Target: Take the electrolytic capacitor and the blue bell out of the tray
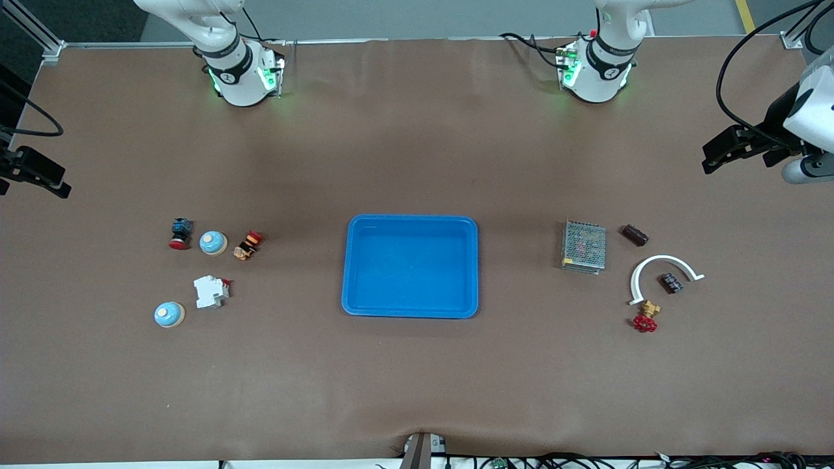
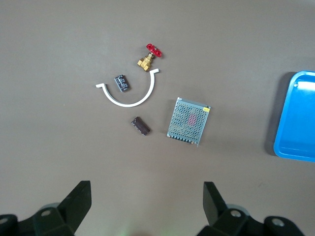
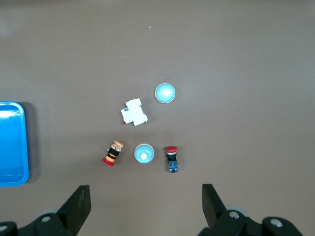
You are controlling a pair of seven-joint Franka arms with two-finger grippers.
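The capacitor (image 1: 634,234) (image 2: 141,126) is a dark brown cylinder lying on the table toward the left arm's end, beside a metal mesh box (image 1: 584,246). Two blue dome bells sit toward the right arm's end: one (image 1: 213,242) (image 3: 144,154) between two push buttons, the other (image 1: 169,314) (image 3: 165,93) nearer the front camera. My left gripper (image 2: 146,189) hangs open and empty high over the table, short of the capacitor. High over bare table near the bells, my right gripper (image 3: 145,191) is also open and empty.
A blue tray (image 1: 410,312) lies mid-table. By the capacitor are a white arc (image 1: 661,264), a small black block (image 1: 671,283) and a red-handled brass valve (image 1: 646,318). By the bells are a white breaker (image 1: 211,291), a red-capped button (image 1: 180,233) and an orange one (image 1: 247,245).
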